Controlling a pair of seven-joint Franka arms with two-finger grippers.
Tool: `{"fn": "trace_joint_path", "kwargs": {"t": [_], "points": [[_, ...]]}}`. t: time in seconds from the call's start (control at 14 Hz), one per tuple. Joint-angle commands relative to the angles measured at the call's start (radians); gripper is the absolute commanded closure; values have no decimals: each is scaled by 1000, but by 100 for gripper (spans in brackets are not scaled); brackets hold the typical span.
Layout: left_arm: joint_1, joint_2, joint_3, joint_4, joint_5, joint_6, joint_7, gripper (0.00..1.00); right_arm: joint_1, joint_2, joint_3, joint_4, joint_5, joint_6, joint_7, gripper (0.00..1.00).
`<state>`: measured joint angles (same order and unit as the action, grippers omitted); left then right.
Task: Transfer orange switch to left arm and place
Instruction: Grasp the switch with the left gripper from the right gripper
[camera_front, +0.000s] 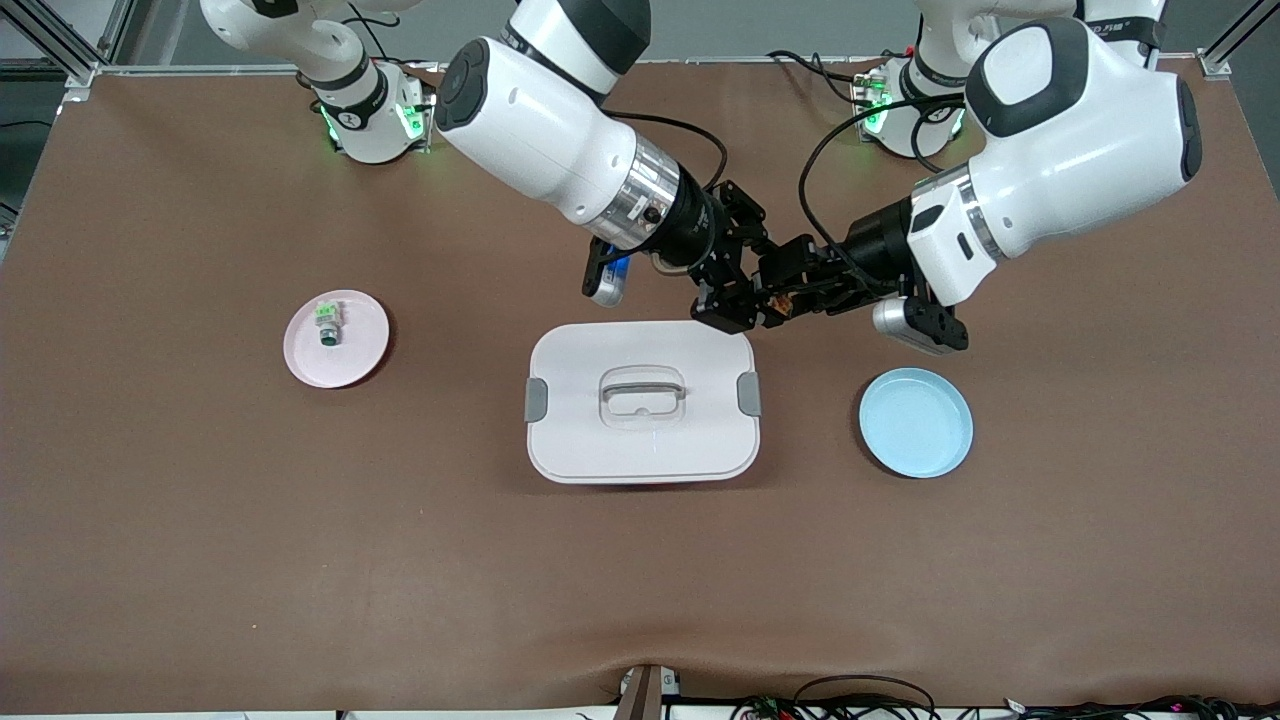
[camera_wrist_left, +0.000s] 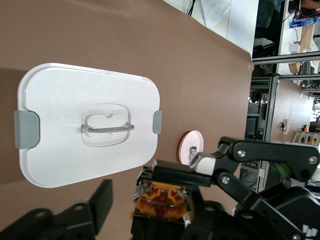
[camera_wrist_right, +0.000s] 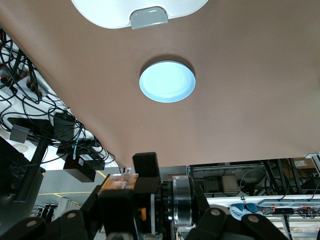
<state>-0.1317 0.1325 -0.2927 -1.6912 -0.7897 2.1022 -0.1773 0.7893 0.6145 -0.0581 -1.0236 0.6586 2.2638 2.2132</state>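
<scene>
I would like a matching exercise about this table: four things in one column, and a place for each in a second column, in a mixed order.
Things
1. tiny black switch with an orange end
2. small green-topped grey switch
3. round light blue plate
4. large white plastic box with grey side clips

Places
A. on the round pink plate
B. in the middle of the brown table
C. between the right hand and the left hand, in the air
D. toward the left arm's end, with nothing on it

Pairs: 1-C, 2-A, 3-D, 4-B

Box (camera_front: 642, 402) between two plates (camera_front: 336, 338) (camera_front: 915, 422) — grippers (camera_front: 775, 300) apparently meeting above.
</scene>
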Motion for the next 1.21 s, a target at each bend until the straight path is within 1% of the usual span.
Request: {"fn": "trace_joint_path", "kwargs": {"t": [0.0, 0.07, 0.14, 0.29, 0.57, 0.64, 0.71, 0.79, 0.93, 1.14], "points": [[6, -2, -2, 13, -16, -2, 7, 47, 1, 22, -2, 42, 16, 0, 20, 100], [7, -4, -2, 13, -16, -2, 9, 58, 1, 22, 0, 42, 15, 2, 20, 100], [9, -5, -2, 13, -16, -2, 12, 71, 1, 22, 1, 42, 15, 2, 20, 100], [12, -7, -2, 13, -6, -4, 15, 100, 1, 22, 1, 43, 16, 2, 20, 100], [17, -7, 0, 13, 3, -5, 33, 100, 1, 22, -2, 43, 16, 2, 36, 100], [18, -5, 4, 11, 3, -5, 57, 100, 1, 22, -2, 43, 15, 2, 39, 94], [20, -2, 7, 8, 7, -8, 68, 100, 1, 22, -8, 43, 15, 2, 37, 28], [23, 2, 9, 10, 47, -8, 68, 100, 1, 22, -9, 43, 15, 3, 39, 0], [27, 6, 9, 11, 144, -8, 68, 100, 1, 21, -11, 43, 13, 2, 37, 0], [30, 7, 21, 7, 229, -11, 68, 100, -1, 21, -12, 43, 13, -3, 36, 0]]}}
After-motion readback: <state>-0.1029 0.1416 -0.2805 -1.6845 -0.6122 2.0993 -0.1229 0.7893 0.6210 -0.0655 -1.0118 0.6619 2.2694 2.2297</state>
